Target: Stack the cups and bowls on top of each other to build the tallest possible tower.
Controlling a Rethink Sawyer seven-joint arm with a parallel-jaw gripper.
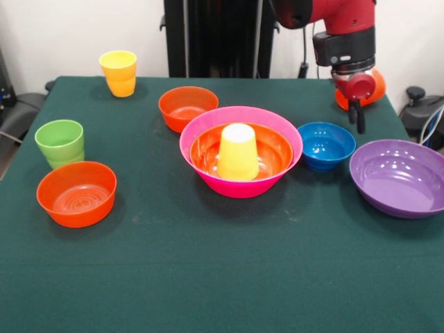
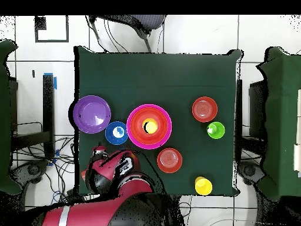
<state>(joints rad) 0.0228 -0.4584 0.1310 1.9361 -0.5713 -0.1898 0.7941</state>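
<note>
Nearest the front, a small orange bowl (image 1: pixel 76 193) is sitting mouth-up on the green table (image 1: pixel 208 277), with the green cup (image 1: pixel 60 143) standing upright just behind it, touching or very nearly so. Mid-table, the tower (image 1: pixel 241 161) is resting on the pink bowl (image 1: pixel 239 187), a large orange bowl (image 1: pixel 274 156) nesting inside it, and a yellow cup (image 1: pixel 238 152) standing upside down in the middle, its long axis vertical, base pointing up. To one side the small blue bowl (image 1: pixel 326 146) is sitting mouth-up just beside the pink rim, and the purple bowl (image 1: pixel 399 177) is lying open just beyond that, near the table's edge. Farther back, a second small orange bowl (image 1: pixel 187 107) is sitting just behind the pink one, and another yellow cup (image 1: pixel 119 73) is standing upright near the far corner. At the back, the red arm (image 1: pixel 343 17) is reaching down, wrist vertical, the gripper (image 1: pixel 356 114) hanging above the cloth behind the blue bowl; its fingers are sitting close together, gripping nothing, and an orange object (image 1: pixel 374 87) is showing behind it.
</note>
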